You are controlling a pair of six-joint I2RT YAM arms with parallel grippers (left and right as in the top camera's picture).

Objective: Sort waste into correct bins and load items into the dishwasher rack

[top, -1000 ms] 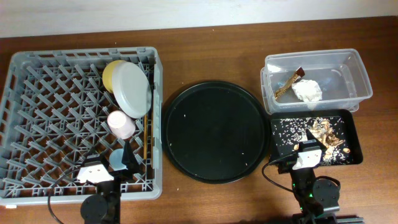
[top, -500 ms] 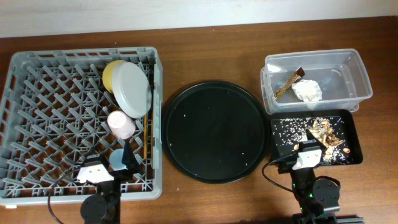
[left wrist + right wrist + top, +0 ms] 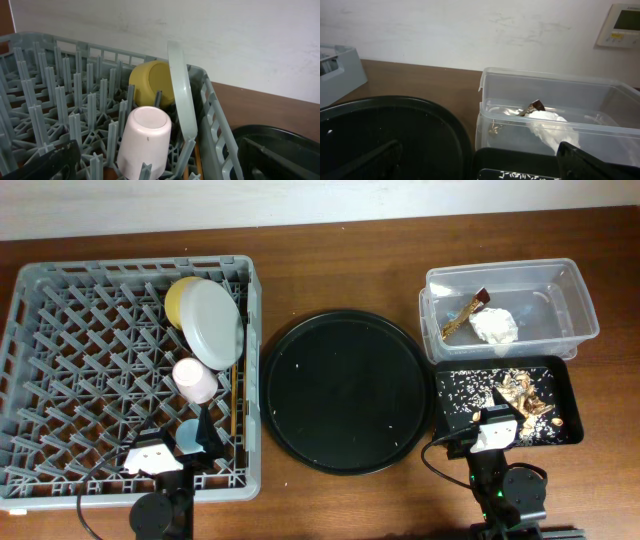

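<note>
The grey dishwasher rack (image 3: 130, 270) holds the yellow bowl (image 3: 176, 293), the pale plate (image 3: 212, 325) standing on edge, the pink cup (image 3: 195, 380), the light-blue cup (image 3: 188, 435) and the chopsticks (image 3: 234, 395). The clear tub (image 3: 560, 280) holds the wrapper (image 3: 463, 315) and the napkin (image 3: 495, 327). The black rectangular tray (image 3: 450, 420) holds the food scraps (image 3: 520, 392). My left gripper (image 3: 172, 442) is open and empty at the rack's near edge, facing the pink cup (image 3: 145, 140). My right gripper (image 3: 497, 420) is open and empty at the tray's near edge.
A large round black tray (image 3: 345, 390) lies between the rack and the bins. In the left wrist view the bowl (image 3: 150, 82) sits left of the plate (image 3: 180, 90). In the right wrist view the tub (image 3: 560, 95) shows the napkin (image 3: 552, 125).
</note>
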